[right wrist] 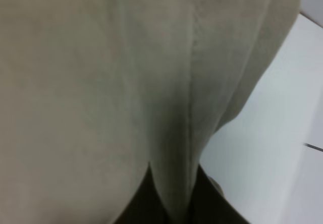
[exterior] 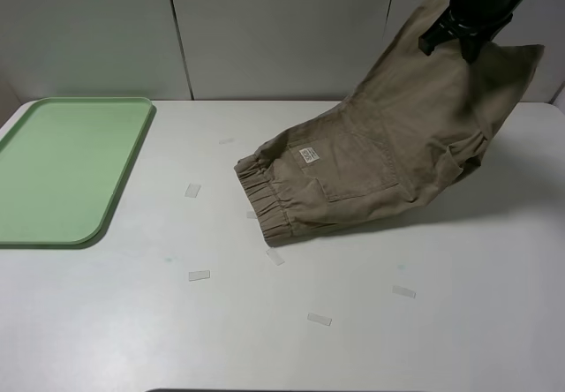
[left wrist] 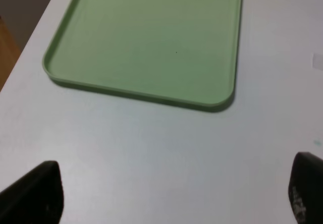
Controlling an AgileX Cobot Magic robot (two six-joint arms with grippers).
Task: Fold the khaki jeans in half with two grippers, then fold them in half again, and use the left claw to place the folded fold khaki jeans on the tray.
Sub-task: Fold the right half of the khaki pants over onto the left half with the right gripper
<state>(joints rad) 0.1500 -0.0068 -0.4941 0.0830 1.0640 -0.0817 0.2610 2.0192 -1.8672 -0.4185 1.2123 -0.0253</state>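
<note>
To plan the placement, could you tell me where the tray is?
In the exterior high view the tray lies at the table's left edge, well left of the khaki jeans.

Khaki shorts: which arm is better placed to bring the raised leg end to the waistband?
Right, probably. The right gripper is shut on the raised leg end of the khaki shorts. The left gripper hangs open over the table beside the tray, away from the cloth.
</note>
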